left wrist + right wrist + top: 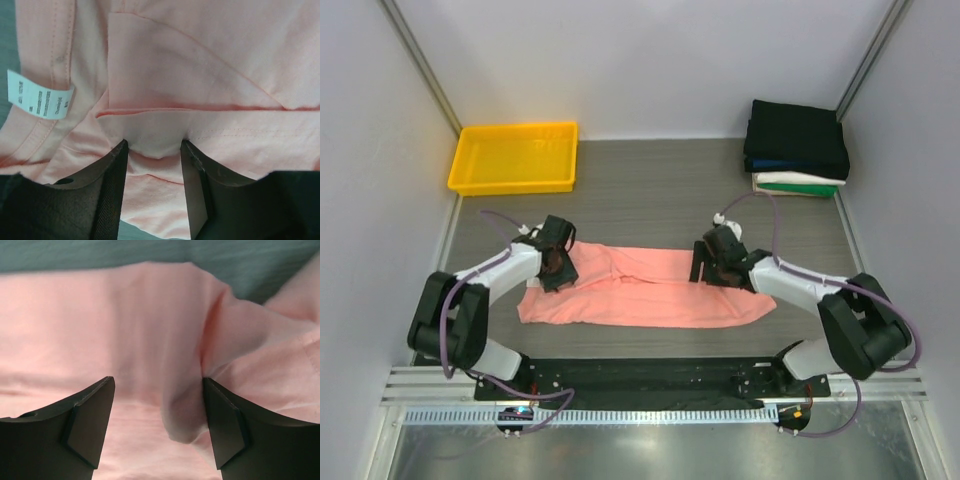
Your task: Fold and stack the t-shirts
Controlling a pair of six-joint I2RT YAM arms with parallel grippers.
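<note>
The salmon-pink t-shirt (650,295) lies flat on the grey counter (660,190) as a long band, folded lengthwise, between the 2 arms. The left gripper (558,262) sits on its left end. Its fingers (117,170) stand partly spread astride a folded hem, with pink cloth filling the gap between them. A white care label (40,95) shows at the neckline just beside them. The right gripper (713,262) rests over the shirt's right part, its fingers (90,410) spread wide, and a raised ridge of cloth touches 1 of them. A stack of folded shirts (798,150), black on top, sits in the far right corner. A yellow tray (510,185) stands far left.
</note>
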